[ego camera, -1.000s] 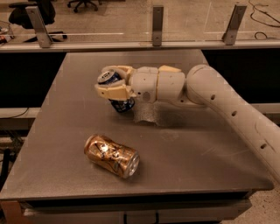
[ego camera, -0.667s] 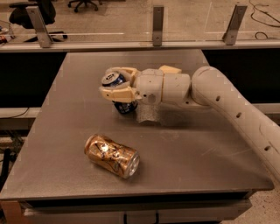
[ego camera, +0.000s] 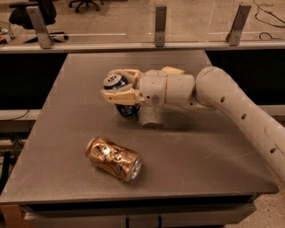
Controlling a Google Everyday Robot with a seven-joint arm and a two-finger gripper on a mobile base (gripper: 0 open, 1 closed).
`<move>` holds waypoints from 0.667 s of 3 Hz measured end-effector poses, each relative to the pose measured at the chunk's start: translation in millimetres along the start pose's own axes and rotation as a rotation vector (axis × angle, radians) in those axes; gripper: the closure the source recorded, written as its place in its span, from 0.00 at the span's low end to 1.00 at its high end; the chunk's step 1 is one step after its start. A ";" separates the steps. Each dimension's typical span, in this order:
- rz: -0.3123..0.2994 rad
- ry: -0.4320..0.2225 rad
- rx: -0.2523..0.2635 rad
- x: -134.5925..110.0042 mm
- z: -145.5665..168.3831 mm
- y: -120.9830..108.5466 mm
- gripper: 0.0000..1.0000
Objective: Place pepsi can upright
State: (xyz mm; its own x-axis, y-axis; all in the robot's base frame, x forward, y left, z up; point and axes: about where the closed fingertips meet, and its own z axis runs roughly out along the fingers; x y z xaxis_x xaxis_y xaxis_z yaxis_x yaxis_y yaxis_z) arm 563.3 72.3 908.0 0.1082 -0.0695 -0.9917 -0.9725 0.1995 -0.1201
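On grey table point(ego camera: 200, 151) before back rail point(ego camera: 133, 45), gripper point(ego camera: 112, 84) around pepsi can point(ego camera: 128, 110).

Pepsi can point(ego camera: 116, 82): dark blue body, silver top w/ blue-white marks. Gripper point(ego camera: 112, 85), centre-left of frame, opening around it: cream-tan fingers point(ego camera: 121, 95), off-white housing. Arm point(ego camera: 231, 102) to right edge: off-white, few small dark dots. Dented can point(ego camera: 113, 158), lower centre: gold-brown, shiny mottled highlights, silver end. Table point(ego camera: 200, 156): flat matt grey. Upper frame: beige floor point(ego camera: 111, 20), grey posts point(ego camera: 160, 24), black chair point(ego camera: 31, 11) upper left.
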 end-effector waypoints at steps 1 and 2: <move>0.000 0.000 0.000 -0.1 -0.1 0.0 0.13; 0.016 0.037 0.025 12.0 -24.7 6.6 0.00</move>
State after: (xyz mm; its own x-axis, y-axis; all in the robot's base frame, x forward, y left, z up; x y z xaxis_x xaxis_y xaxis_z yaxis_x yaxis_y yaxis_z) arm 553.0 48.7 896.4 0.0846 -0.1026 -0.9911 -0.9687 0.2247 -0.1059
